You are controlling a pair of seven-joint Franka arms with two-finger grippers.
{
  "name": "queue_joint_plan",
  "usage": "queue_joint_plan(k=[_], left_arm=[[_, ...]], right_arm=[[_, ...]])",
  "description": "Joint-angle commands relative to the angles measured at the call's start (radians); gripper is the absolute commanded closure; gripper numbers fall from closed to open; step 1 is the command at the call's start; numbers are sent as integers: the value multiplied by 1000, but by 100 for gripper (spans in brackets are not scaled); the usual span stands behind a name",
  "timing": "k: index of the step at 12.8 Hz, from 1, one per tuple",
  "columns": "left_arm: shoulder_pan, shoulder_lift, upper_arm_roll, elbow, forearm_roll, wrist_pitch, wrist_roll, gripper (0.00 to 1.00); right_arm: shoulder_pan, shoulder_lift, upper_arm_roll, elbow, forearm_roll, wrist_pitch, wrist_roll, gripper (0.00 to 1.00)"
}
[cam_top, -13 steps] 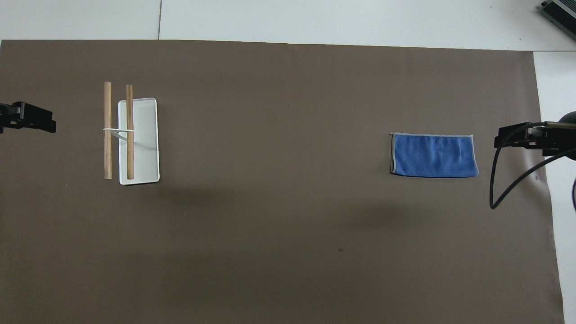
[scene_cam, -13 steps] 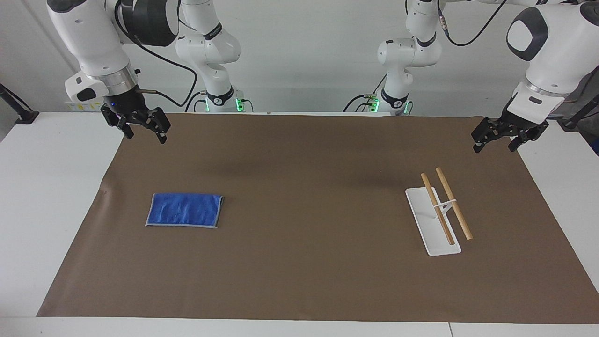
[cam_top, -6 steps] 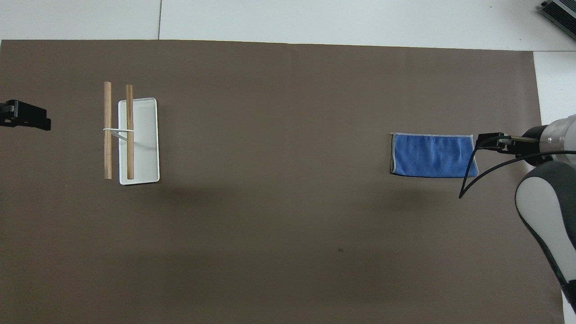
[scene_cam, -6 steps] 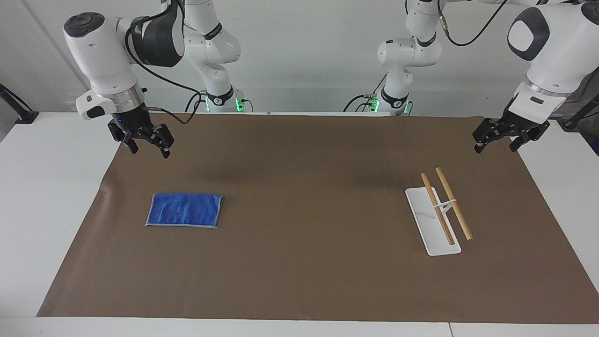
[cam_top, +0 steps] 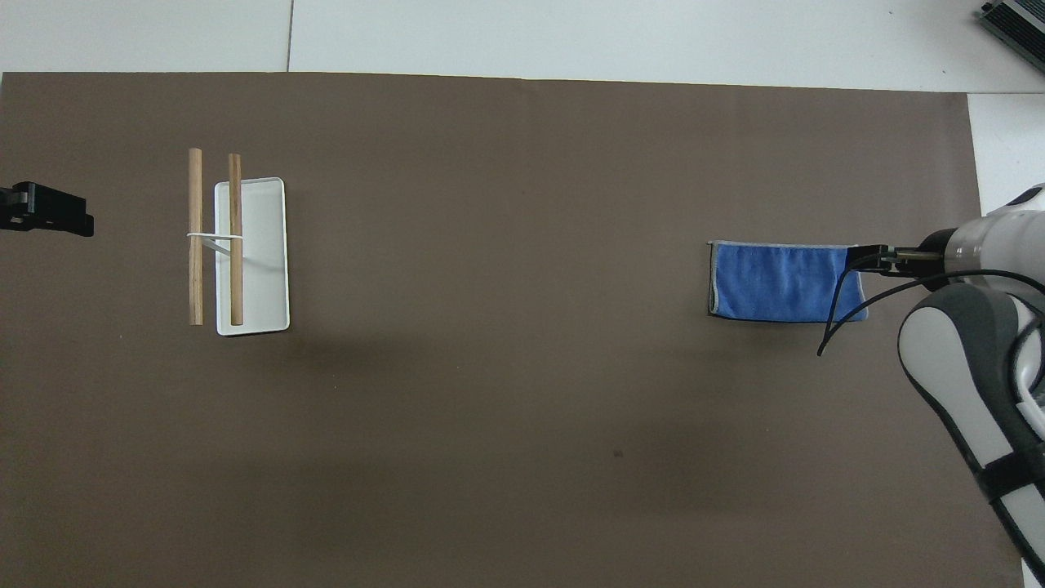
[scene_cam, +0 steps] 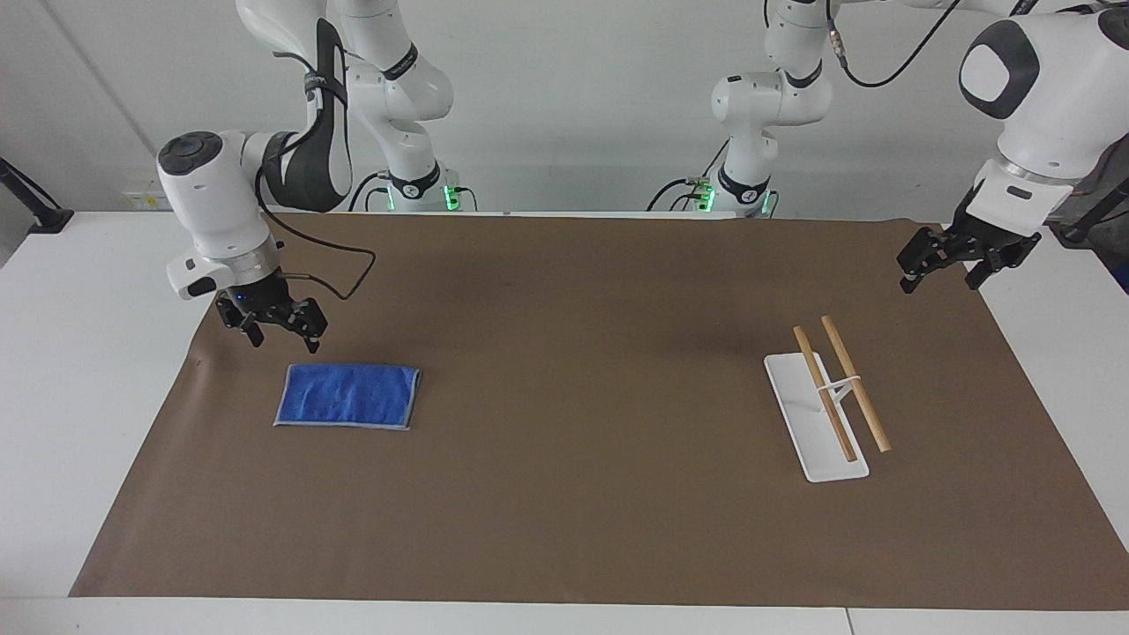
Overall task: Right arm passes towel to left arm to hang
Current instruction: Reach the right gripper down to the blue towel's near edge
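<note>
Towel (scene_cam: pixel 348 397) lies flat and folded on the brown mat toward the right arm's end of the table (scene_cam: pixel 97 291), so nothing of the task is done. Right gripper (scene_cam: pixel 275 328) hangs with fingers spread and empty above the mat just beside the towel's nearer corner, apart from it. Left gripper (scene_cam: pixel 945 265) waits open and empty over the mat's edge near the rack (scene_cam: pixel 827 401); pickup, handover and hanging all remain.

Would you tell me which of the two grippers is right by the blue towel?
The right gripper: it hangs open just above the towel, while the left gripper waits near the rack.
</note>
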Motion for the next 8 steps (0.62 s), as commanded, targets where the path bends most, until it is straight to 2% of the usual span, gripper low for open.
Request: queue_joint_plan(k=[1, 8], left_arm=[[3, -32, 0, -43, 2, 28, -12, 0], [16, -32, 0, -43, 2, 22, -13, 0]], right_arm=[[-15, 53, 5, -10, 8, 88, -49, 0], [-3, 171, 8, -13, 8, 192, -50, 0]])
